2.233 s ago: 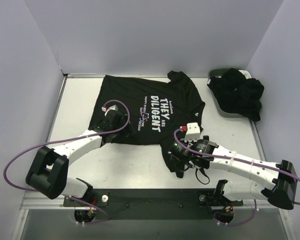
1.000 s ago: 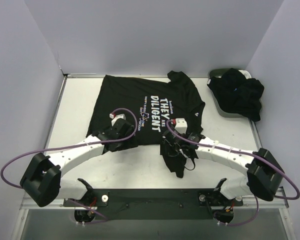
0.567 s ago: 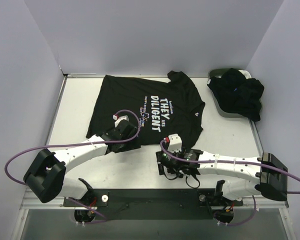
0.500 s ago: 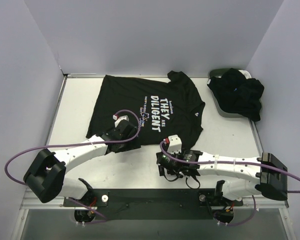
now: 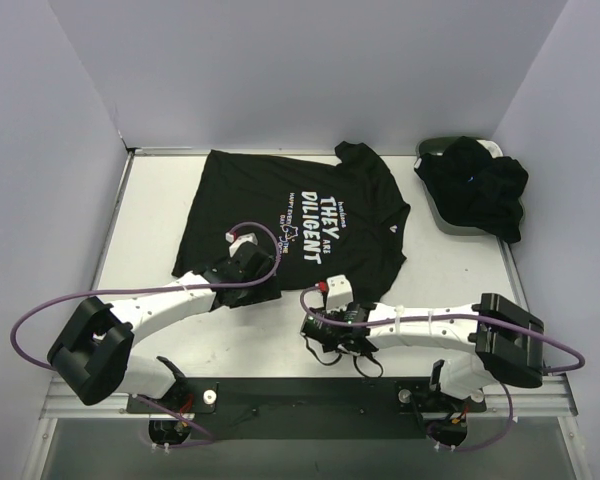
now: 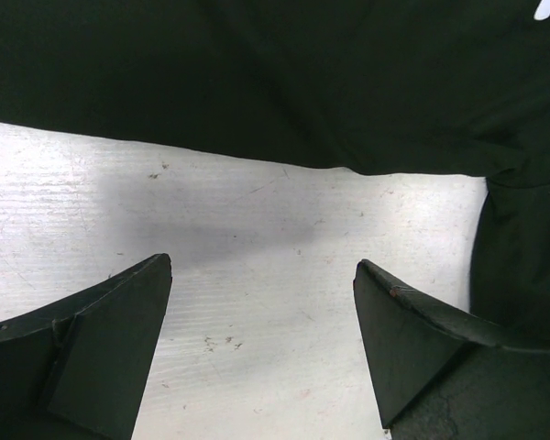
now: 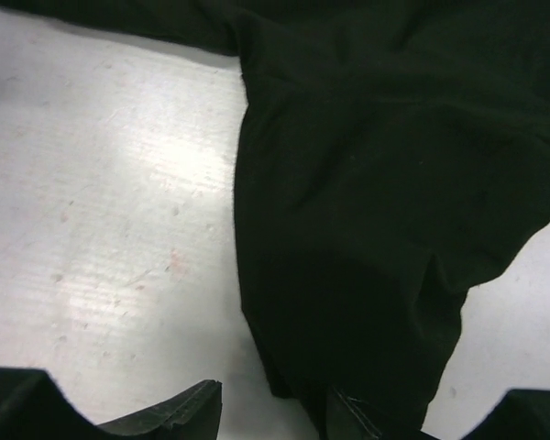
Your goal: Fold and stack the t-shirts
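Shirt (image 5: 270,190) limp, light, judged easy to slide; pinch at hem corners. Left gripper (image 6: 261,330) wide open, empty, by near hem. Right gripper (image 7: 275,417) at sleeve (image 7: 376,202); grip unclear.

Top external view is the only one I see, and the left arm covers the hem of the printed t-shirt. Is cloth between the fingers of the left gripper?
Observer: No. In the left wrist view the left gripper is open and only bare table shows between its fingers. The t-shirt hem lies ahead of them.
Operator: And the right gripper?
Observer: In the right wrist view the right gripper is open too. The edge of a black flap of the shirt lies between its fingers, on the table.
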You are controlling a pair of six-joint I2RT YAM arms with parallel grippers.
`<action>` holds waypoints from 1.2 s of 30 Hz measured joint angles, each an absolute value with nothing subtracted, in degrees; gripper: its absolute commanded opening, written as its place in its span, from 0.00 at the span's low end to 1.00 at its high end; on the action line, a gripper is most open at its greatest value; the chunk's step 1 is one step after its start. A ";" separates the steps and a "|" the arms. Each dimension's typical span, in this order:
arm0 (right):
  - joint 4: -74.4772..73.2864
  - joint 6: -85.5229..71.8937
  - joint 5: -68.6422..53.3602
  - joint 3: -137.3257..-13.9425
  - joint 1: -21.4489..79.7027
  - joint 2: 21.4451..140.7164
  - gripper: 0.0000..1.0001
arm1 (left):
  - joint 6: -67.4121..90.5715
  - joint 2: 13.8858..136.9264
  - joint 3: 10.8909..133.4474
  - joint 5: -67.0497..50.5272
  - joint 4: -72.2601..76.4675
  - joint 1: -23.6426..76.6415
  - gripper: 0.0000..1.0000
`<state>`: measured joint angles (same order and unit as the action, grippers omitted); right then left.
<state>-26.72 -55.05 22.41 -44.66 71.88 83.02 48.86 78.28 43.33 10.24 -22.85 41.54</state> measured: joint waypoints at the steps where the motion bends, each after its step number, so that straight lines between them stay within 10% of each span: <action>1: -26.70 -54.98 22.81 -44.66 71.24 83.18 0.44 | 48.86 78.28 43.18 10.24 -22.85 41.54 0.90; 12: -26.76 -53.93 26.46 -44.34 67.18 83.15 0.35 | 48.86 78.26 41.85 10.24 -22.81 41.54 0.90; 19: -26.50 -54.26 26.59 -43.35 67.22 84.29 0.00 | 48.86 78.26 41.85 10.26 -22.70 41.54 0.90; 33: -31.09 -44.62 26.87 -58.08 60.31 81.56 0.00 | 48.82 78.26 41.85 10.33 -22.46 41.54 0.90; 35: -29.82 -40.05 25.45 -65.89 52.25 80.64 0.25 | 48.82 78.26 41.93 10.39 -22.46 41.54 0.90; 36: -29.12 -37.95 23.97 -70.02 47.11 80.99 0.73 | 48.82 78.26 42.02 10.44 -22.50 41.54 0.90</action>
<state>-29.12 -37.95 23.97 -70.02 47.11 80.99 48.82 78.26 42.02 10.44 -22.50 41.54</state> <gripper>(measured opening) 0.041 0.903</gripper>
